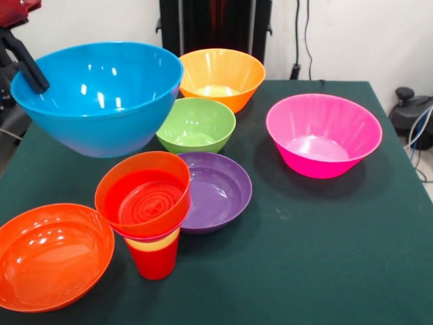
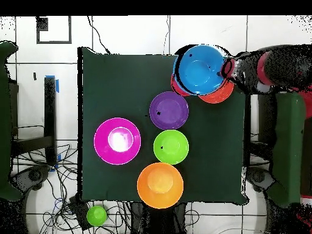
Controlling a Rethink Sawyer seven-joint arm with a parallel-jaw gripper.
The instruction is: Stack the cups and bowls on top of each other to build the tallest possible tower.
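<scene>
Gripper: the gripper (image 1: 30,71) comes in at the top left of the front view, its black finger (image 1: 27,64) hooked over the rim of the blue bowl; jaws clamped on that rim. Overhead, the arm (image 2: 262,67) reaches in from the right edge.
Blue bowl: the blue bowl (image 1: 98,95) hangs in the air, tilted, clear of the green tablecloth (image 1: 304,257); overhead it (image 2: 200,69) sits over the stack and the orange-red bowl.
Tower: the tower (image 1: 147,210) stands near the front left, a red cup (image 1: 154,261) at the base, a yellow band above it, a thin pink rim, and an orange bowl (image 1: 143,193) on top.
Orange-red bowl: the orange-red bowl (image 1: 51,254) rests just beside the tower, at the table's corner.
Purple bowl: the shallow purple bowl (image 1: 215,191) lies touching or just behind the tower.
Green bowl: the green bowl (image 1: 196,125) sits behind the purple one.
Light orange bowl: the light orange bowl (image 1: 222,78) is at the far edge.
Magenta-pink bowl: the magenta-pink bowl (image 1: 323,135) stands alone on the other side, well apart.
Off the table: a small green bowl (image 2: 96,215) lies on the floor in the overhead view.
</scene>
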